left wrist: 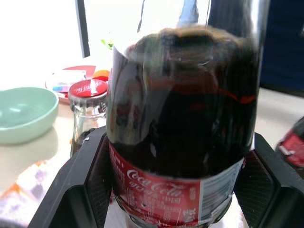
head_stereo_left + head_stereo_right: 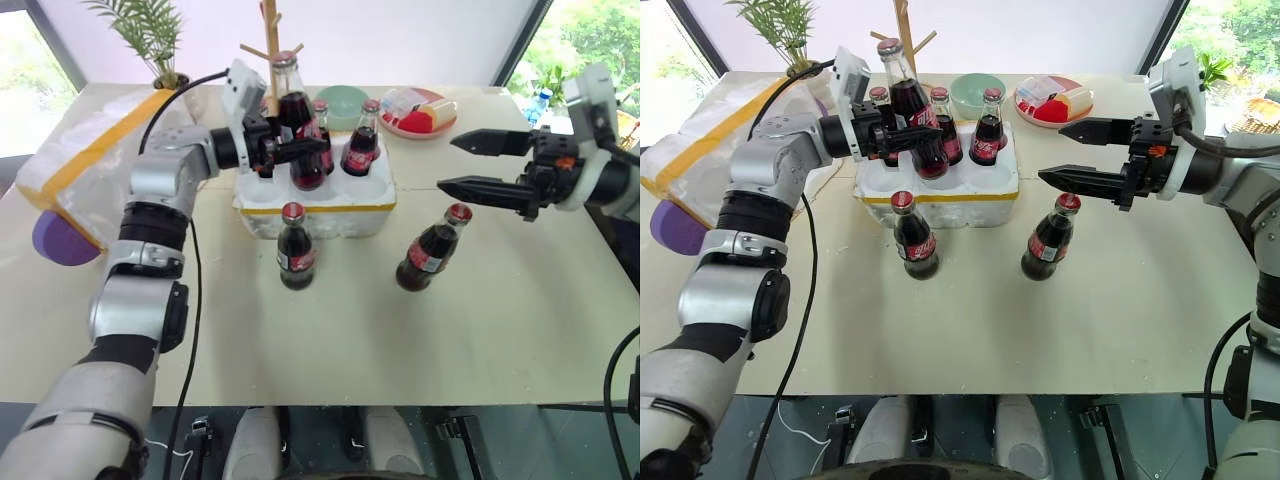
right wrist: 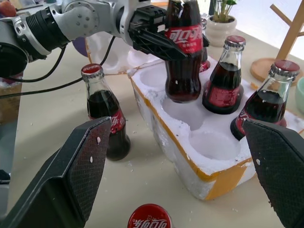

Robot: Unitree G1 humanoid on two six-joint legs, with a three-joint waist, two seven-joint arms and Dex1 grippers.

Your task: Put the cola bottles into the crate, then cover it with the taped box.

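My left gripper (image 2: 292,150) is shut on a cola bottle (image 2: 300,125) and holds it upright just above a near well of the crate (image 2: 320,212), a low white foam tray with a yellow band. Two more cola bottles (image 2: 361,142) (image 2: 321,118) stand in the crate's far wells, and another is partly hidden behind the left gripper. On the table in front of the crate stand a fifth bottle (image 2: 295,248) and a sixth, leaning one (image 2: 432,250). My right gripper (image 2: 450,164) hangs open above the leaning bottle, holding nothing. The taped box (image 2: 90,160) lies at the far left.
Behind the crate are a green bowl (image 2: 340,100), a pink plate (image 2: 418,112) with food items, a wooden rack (image 2: 270,40) and a potted plant (image 2: 165,75). A purple object (image 2: 55,240) sticks out under the taped box. Bare tabletop lies in front of the two loose bottles.
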